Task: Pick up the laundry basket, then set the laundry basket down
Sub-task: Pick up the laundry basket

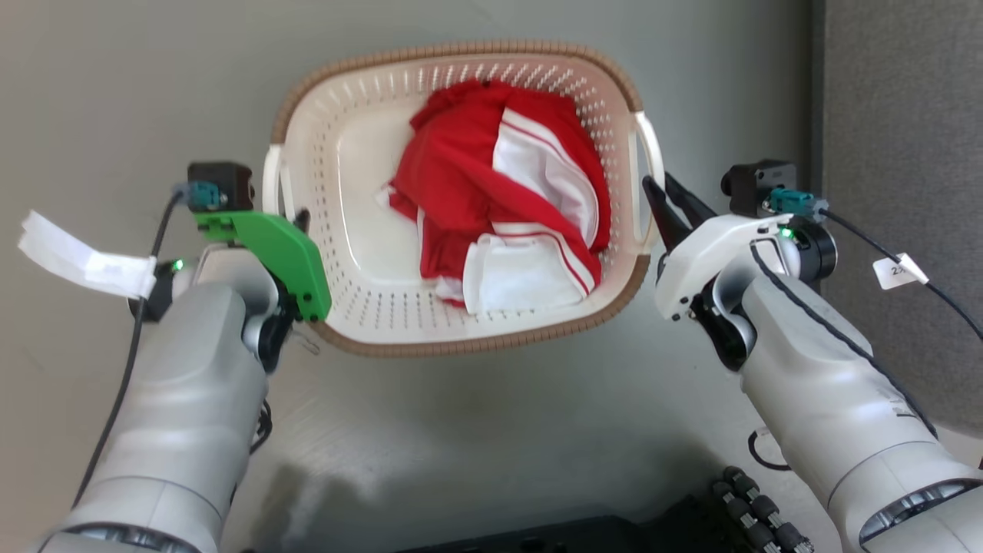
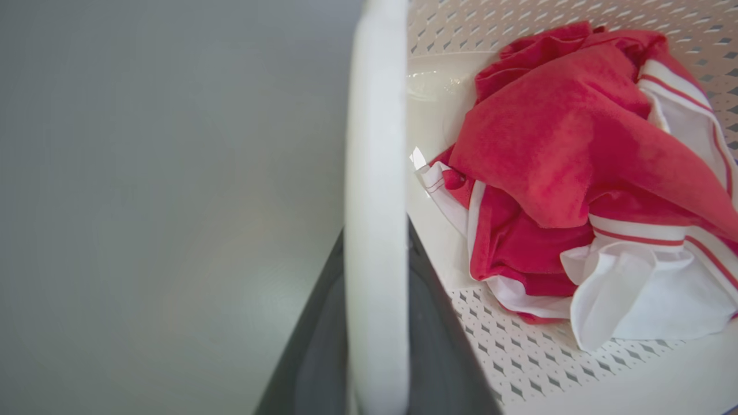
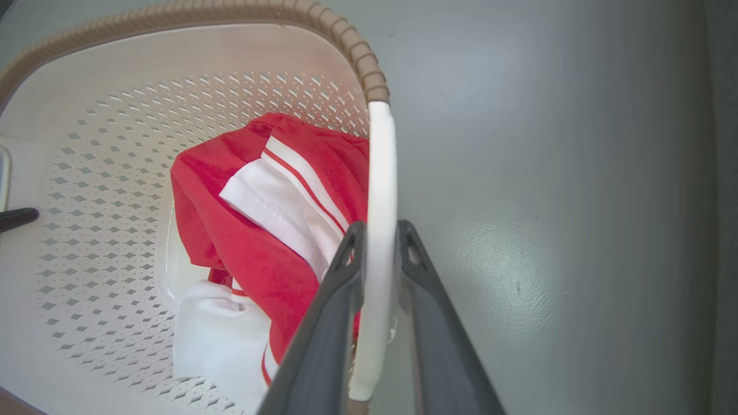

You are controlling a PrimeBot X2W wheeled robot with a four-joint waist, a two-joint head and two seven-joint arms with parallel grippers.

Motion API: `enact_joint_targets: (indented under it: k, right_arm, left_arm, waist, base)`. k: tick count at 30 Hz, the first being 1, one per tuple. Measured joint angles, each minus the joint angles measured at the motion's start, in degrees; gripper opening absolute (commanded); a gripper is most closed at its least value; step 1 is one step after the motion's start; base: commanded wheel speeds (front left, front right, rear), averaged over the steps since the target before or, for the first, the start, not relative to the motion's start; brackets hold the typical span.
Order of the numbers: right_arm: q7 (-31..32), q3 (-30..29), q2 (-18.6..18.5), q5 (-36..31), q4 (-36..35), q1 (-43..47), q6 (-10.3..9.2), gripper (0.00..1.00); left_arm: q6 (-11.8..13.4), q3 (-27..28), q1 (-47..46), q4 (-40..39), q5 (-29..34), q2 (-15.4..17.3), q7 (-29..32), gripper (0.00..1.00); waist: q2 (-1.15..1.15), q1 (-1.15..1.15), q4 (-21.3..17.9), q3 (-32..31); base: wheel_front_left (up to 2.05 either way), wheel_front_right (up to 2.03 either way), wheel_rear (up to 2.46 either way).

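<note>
Jaws pinched on both white handles (image 3: pixel 381 173) — left gripper (image 1: pixel 289 220) on its side, right gripper (image 1: pixel 659 184) opposite. The laundry basket (image 1: pixel 461 347) sits or hangs between them over the grey floor (image 1: pixel 491 438); I can't tell which. The grasp looks made — next, both arms should rise together, level.

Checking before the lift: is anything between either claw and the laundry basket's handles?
Nothing visible. The left claw and right claw each straddle a white handle of the laundry basket; the red-and-white clothing lies inside it.
</note>
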Motion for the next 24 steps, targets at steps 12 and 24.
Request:
enact_joint_targets:
  k: [12, 24]
  right_arm:
    - [1.8, 1.9, 0.4, 2.0, 4.3, 0.6, 0.54, 0.00]
    - [5.8, 4.4, 0.8, 4.0, 7.9, 2.3, 1.04, 0.00]
  left_arm:
    - [0.0, -1.8, 3.0, 0.3, -4.1, -0.1, 3.0, 0.00]
    - [0.0, -2.7, 7.6, 1.7, -9.9, -0.5, 8.2, 0.00]
  waist:
    - [0.00, 0.00, -0.4, -5.5]
    - [0.00, 0.00, -0.7, -13.8]
  base:
    - [0.00, 0.00, 0.00]
    - [0.00, 0.00, 0.00]
